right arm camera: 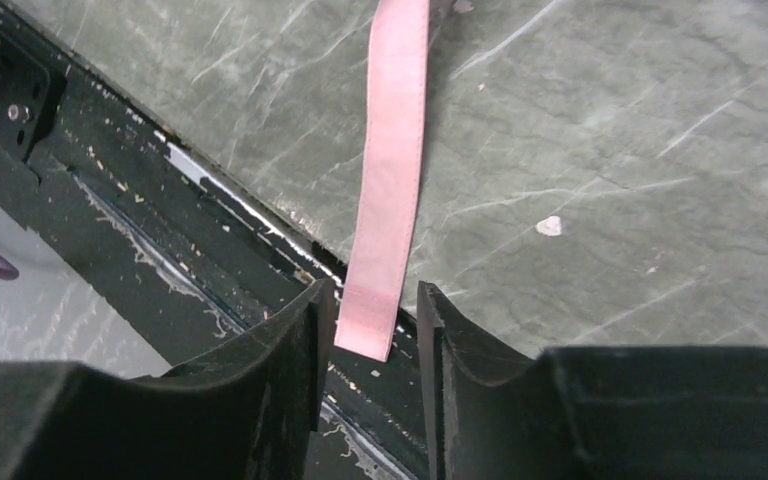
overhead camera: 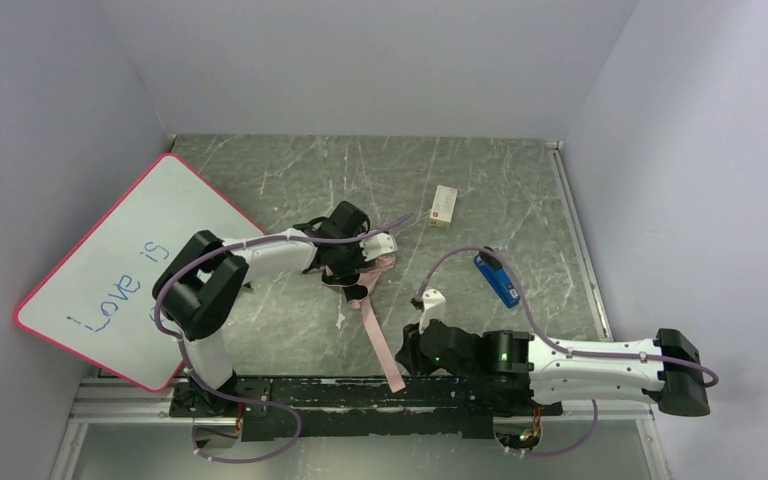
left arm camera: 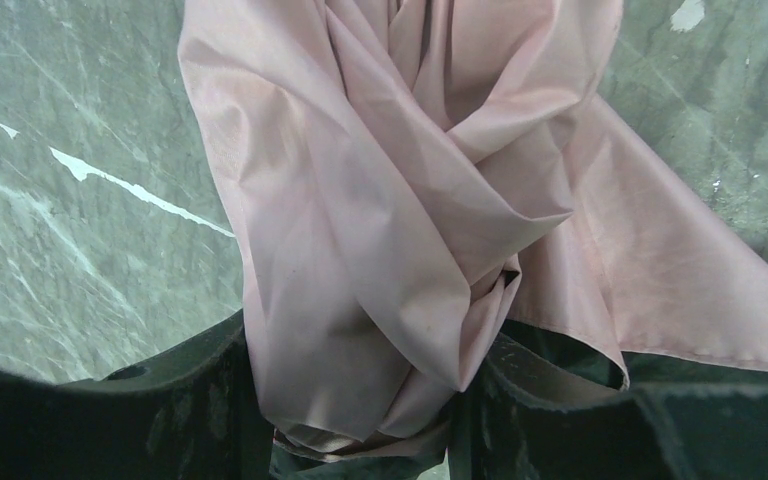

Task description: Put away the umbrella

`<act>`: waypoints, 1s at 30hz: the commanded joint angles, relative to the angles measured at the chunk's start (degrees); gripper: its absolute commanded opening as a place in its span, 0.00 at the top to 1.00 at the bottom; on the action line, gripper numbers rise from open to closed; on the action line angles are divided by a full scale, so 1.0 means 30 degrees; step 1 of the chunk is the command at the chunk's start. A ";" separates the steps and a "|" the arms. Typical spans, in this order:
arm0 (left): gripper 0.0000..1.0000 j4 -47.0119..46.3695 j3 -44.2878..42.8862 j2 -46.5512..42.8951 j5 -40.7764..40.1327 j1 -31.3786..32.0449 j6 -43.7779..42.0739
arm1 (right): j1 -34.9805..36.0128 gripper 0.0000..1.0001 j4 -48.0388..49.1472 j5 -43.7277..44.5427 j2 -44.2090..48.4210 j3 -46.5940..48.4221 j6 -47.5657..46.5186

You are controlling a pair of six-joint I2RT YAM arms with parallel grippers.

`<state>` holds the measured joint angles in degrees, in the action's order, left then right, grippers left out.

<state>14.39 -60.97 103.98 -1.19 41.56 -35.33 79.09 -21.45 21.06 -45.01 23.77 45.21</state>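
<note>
The green stone table point(overhead camera: 520, 200) is carrying everything, with a pink-framed whiteboard point(overhead camera: 130, 270) leaning at its far left.

The umbrella point(overhead camera: 365, 275) is sitting near the middle of the table as a crumpled bundle of pale pink fabric, not yet rolled tight. The left gripper point(left arm camera: 360, 400) is holding it, its dark fingers point(left arm camera: 190, 390) pressing in on a thick bunch of the cloth from both sides.

The pink strap point(overhead camera: 380, 345) is trailing from that bundle toward the near edge, and its free end is lying over the black rail point(right arm camera: 160, 250) there. The right gripper point(right arm camera: 370, 330) is hovering low over that end. Its jaws are standing narrow, one on each side of the strap point(right arm camera: 390, 170), with a sliver of gap showing on both sides, so nothing is pinched yet.

The step in hand looks like catching the strap so that it can be wound around the folded fabric. The next move is calling for a clean pinch on the strap's tip without snagging the rail, while the left side is keeping the bundle gathered.

A small white box point(overhead camera: 443, 207) and a blue object point(overhead camera: 497, 278) are lying farther right, well apart from the work.
</note>
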 commanded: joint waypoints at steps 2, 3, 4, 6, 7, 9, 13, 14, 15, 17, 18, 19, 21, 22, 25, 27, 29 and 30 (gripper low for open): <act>0.95 0.0121 0.0989 0.1989 -0.1002 0.0119 -0.0336 | -0.0043 0.69 0.1692 -0.2269 -0.1135 -0.0306 -0.1060; 0.95 0.0124 0.1002 0.1989 -0.1034 0.0117 -0.0364 | -0.0042 0.72 0.1960 -0.2672 -0.1566 -0.0321 -0.1209; 0.95 0.0146 0.0997 0.2004 -0.1042 0.0113 -0.0379 | -0.0046 0.74 0.2203 -0.3207 -0.1913 -0.0341 -0.1370; 0.95 0.0182 0.0982 0.2025 -0.1123 0.0114 -0.0395 | -0.0042 0.80 0.2446 -0.3742 -0.2565 -0.0364 -0.1491; 0.95 0.0179 0.0972 0.2041 -0.1137 0.0142 -0.0408 | -0.0042 0.82 0.2465 -0.3904 -0.2873 -0.0390 -0.1456; 0.95 0.0237 0.0945 0.2022 -0.1155 0.0146 -0.0439 | -0.0037 0.85 0.2457 -0.4084 -0.3330 -0.0484 -0.1338; 0.95 0.0212 0.0958 0.1933 -0.1162 0.0144 -0.0462 | -0.0047 0.88 0.2940 -0.4422 -0.3891 -0.0721 -0.1295; 0.95 0.0212 0.0973 0.1931 -0.1189 0.0146 -0.0501 | -0.0046 0.88 0.2999 -0.4435 -0.3958 -0.0764 -0.1242; 0.95 0.0165 0.1008 0.1916 -0.1277 0.0175 -0.0524 | -0.0035 0.89 0.2864 -0.4173 -0.3966 -0.0759 -0.1066; 0.95 0.0125 0.1073 0.1921 -0.1380 0.0247 -0.0620 | -0.0031 0.90 0.2026 -0.2797 -0.3716 -0.0487 -0.0422; 0.95 0.0150 0.1090 0.1929 -0.1425 0.0290 -0.0678 | -0.0041 0.89 0.1468 -0.1944 -0.3452 -0.0288 -0.0103; 0.95 0.0153 0.1106 0.1930 -0.1504 0.0344 -0.0729 | -0.0034 0.87 0.1006 -0.0984 -0.3101 -0.0177 0.0164; 0.95 0.0035 0.1223 0.1909 -0.1702 0.0500 -0.0906 | -0.0166 0.82 0.0209 0.0685 -0.2288 0.0151 0.0435; 0.95 -0.0052 0.1339 0.1891 -0.1810 0.0567 -0.0974 | -0.0387 0.78 -0.0082 0.1359 -0.1849 0.0311 0.0480; 0.95 -0.0325 0.1538 0.1765 -0.1938 0.0779 -0.1110 | -0.2145 0.63 -0.0722 0.2188 -0.0873 0.0745 0.0279; 0.95 -0.0451 0.1600 0.1715 -0.1834 0.0845 -0.1128 | -0.4216 0.58 -0.0451 0.1084 -0.0270 0.0854 -0.0503; 0.95 -0.0544 0.1643 0.1670 -0.1962 0.0960 -0.1182 | -0.6662 0.56 -0.0372 -0.0034 0.0025 0.1057 -0.1038; 0.95 -0.0666 0.1707 0.1621 -0.2040 0.0988 -0.1239 | -0.8301 0.55 -0.0381 -0.0565 0.0147 0.1183 -0.1303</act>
<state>10.48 -59.83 103.85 -6.31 43.97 -37.93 65.54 -21.28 21.26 -46.37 25.15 44.21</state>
